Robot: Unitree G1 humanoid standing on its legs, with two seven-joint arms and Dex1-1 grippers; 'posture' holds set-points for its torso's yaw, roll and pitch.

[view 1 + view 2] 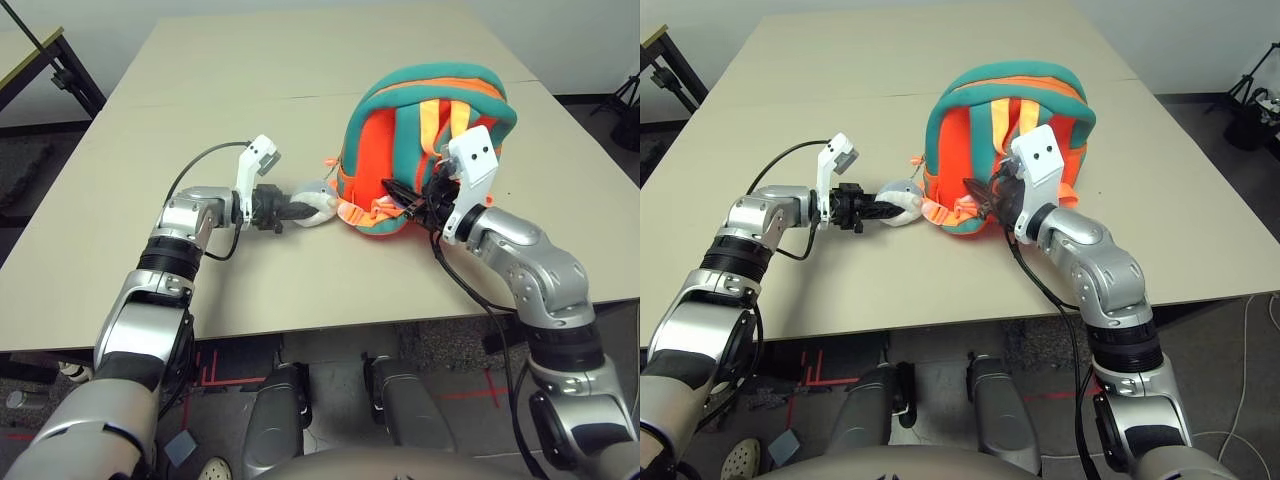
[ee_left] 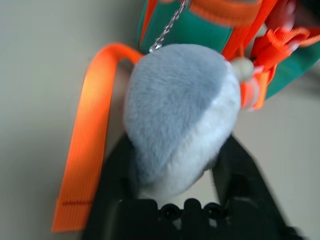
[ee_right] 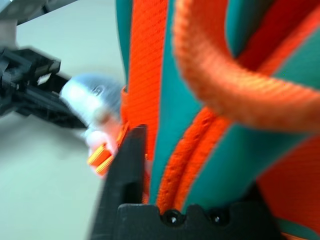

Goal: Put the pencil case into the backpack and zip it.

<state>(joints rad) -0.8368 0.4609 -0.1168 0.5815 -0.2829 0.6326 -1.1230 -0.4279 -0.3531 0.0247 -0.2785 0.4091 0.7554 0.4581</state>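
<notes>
My silver metal forearm [image 1: 135,330] leads to my black left gripper [image 1: 310,210], spread around grey-and-white plush [image 2: 175,110]. My black right gripper [image 1: 392,188] stands open against the orange-and-teal fabric backpack [image 1: 405,135].

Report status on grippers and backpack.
Left gripper open around grey-and-white plush. Right gripper at backpack's front, by orange straps. Plush beside backpack, possibly in the way.

A pale beige tabletop [image 1: 250,70] with a straight seam spans the room. Behind it stands a plain light-grey wall [image 1: 300,5], above dark grey flooring [image 1: 1220,180].
</notes>
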